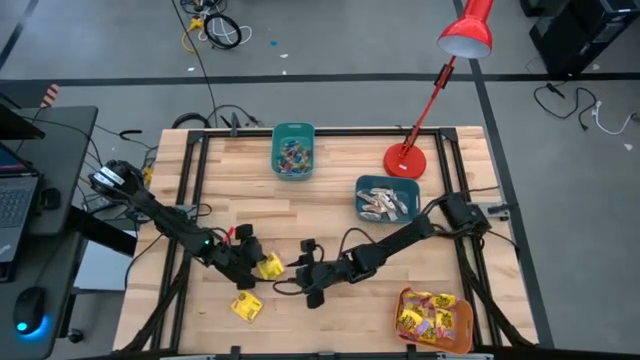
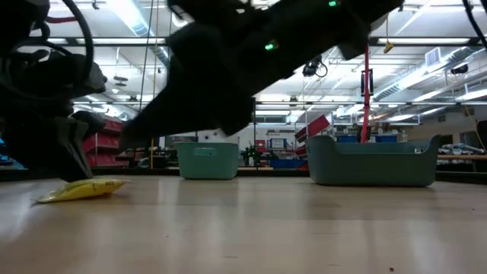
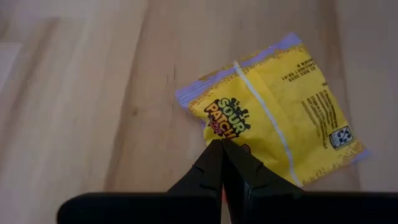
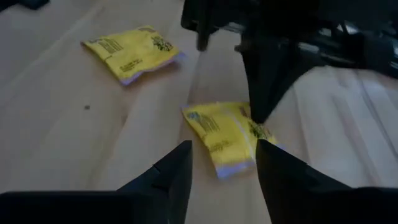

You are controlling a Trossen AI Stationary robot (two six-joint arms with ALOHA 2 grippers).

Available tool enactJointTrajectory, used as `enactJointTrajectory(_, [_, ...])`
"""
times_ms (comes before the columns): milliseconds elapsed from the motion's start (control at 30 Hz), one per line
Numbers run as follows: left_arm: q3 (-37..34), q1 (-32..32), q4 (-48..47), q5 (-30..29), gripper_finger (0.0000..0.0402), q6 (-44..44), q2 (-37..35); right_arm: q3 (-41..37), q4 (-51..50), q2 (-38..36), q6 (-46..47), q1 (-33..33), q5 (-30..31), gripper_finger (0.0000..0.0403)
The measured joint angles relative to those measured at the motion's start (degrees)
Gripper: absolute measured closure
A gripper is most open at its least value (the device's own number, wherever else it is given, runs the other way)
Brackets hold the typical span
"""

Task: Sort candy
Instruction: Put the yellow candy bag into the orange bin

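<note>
Left gripper (image 3: pixel 222 144) pressed together, tips pinning a Sour Patch packet (image 3: pixel 273 112) at table centre-left. Right gripper (image 4: pixel 222 155) spread, approaching it. Second packet (image 1: pixel 246 306) lies nearer. Risk: arms colliding over the packet.

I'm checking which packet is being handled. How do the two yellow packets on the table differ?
The near packet lies alone with no gripper by it; the middle packet has the shut left gripper at its edge and the open right gripper facing it. Both are yellow Sour Patch packets, lying flat.
</note>
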Motion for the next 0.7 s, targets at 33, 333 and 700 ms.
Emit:
enactJointTrajectory(33, [0.0, 0.0, 0.5, 0.2, 0.0392, -0.3, 0.6, 1.2, -0.1, 1.1, -0.5, 0.0, 0.0, 0.0237])
enactJointTrajectory(333, [0.1, 0.0, 5.3, -0.1, 0.0392, -1.2, 3.9, 7.7, -3.3, 7.3, -1.5, -2.1, -2.6, 0.0202])
enactJointTrajectory(700, [-0.1, 0.2, 10.7, 0.2, 0.0392, 1.5, 5.2, 7.9, -6.0, 8.9, -1.6, -3.3, -5.2, 0.0210])
